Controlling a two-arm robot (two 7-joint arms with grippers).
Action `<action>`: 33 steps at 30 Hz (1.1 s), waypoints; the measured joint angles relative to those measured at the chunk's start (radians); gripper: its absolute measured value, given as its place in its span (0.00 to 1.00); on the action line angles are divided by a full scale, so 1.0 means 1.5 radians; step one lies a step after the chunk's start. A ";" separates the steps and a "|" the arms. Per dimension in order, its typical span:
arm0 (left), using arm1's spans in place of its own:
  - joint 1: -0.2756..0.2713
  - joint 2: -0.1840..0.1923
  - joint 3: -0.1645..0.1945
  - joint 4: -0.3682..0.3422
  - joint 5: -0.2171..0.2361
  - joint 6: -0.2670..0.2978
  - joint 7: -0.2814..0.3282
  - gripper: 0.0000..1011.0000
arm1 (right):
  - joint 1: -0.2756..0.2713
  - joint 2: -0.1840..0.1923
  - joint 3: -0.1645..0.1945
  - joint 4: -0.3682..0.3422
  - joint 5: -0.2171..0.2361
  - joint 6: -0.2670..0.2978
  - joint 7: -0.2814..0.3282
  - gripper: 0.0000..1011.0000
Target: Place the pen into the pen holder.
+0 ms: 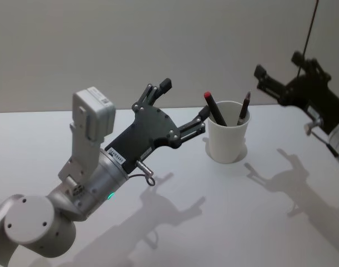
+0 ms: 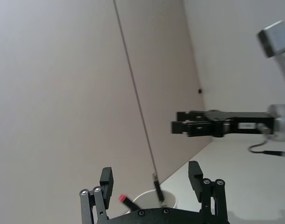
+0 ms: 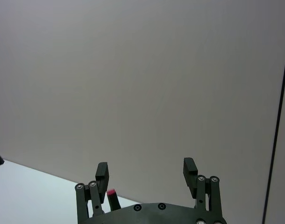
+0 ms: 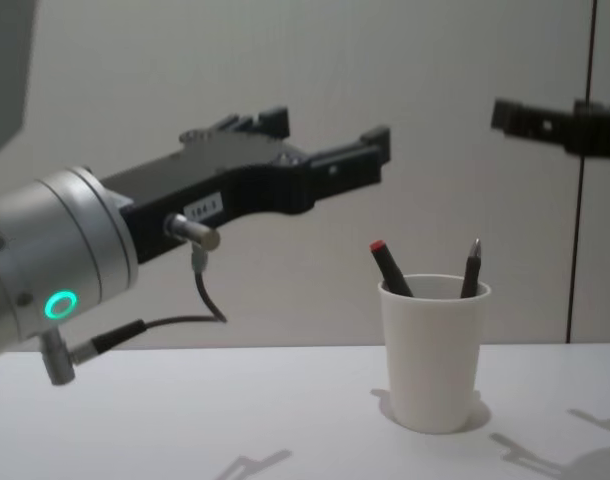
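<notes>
— Two pens already in the cup?

— Yes, from the head view: the pen holder (image 1: 229,139) stands upright on the white table (image 1: 186,222), with a red-capped pen (image 1: 215,108) and a dark pen (image 1: 244,108) leaning inside. The left gripper (image 1: 183,105) hangs just beside its rim, fingers spread, holding nothing.

— And the right gripper (image 1: 264,78)?

— Raised, apart from the cup on the other side.

— Wrist cameras?

— The left wrist view shows its own fingers (image 2: 106,179) parted above the cup's rim (both pen tips visible). The right wrist view shows open, empty fingers (image 3: 189,169).

— Chest view?

— Cup on the table, left gripper (image 4: 330,135) above and beside it.
</notes>
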State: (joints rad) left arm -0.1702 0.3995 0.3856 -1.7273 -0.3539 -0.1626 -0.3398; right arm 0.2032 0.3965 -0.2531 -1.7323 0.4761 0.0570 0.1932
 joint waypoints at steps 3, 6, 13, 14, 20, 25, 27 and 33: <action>-0.004 -0.001 0.005 0.006 0.010 0.010 0.020 0.99 | -0.021 -0.006 0.003 -0.003 -0.018 -0.003 -0.012 0.99; -0.010 -0.003 0.010 0.014 0.022 0.025 0.047 0.99 | -0.039 -0.011 0.005 -0.007 -0.034 -0.005 -0.023 0.99; -0.023 -0.006 0.024 0.035 0.053 0.061 0.114 0.99 | -0.083 -0.023 0.011 -0.013 -0.072 -0.009 -0.048 0.99; -0.025 -0.007 0.026 0.037 0.056 0.065 0.121 0.99 | -0.088 -0.024 0.011 -0.014 -0.076 -0.010 -0.051 0.99; -0.035 -0.010 0.037 0.054 0.080 0.093 0.173 0.99 | -0.122 -0.033 0.016 -0.020 -0.106 -0.013 -0.071 0.99; -0.041 -0.011 0.043 0.062 0.094 0.108 0.202 0.99 | -0.139 -0.038 0.018 -0.022 -0.120 -0.015 -0.081 0.99; -0.043 -0.012 0.045 0.065 0.099 0.113 0.211 0.99 | -0.143 -0.039 0.018 -0.023 -0.124 -0.015 -0.083 0.99; -0.045 -0.012 0.046 0.067 0.102 0.117 0.219 0.99 | -0.145 -0.039 0.019 -0.023 -0.126 -0.016 -0.084 0.99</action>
State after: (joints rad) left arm -0.2370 0.3816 0.4549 -1.6261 -0.2003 0.0136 -0.0117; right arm -0.0145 0.3373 -0.2250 -1.7674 0.2876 0.0336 0.0664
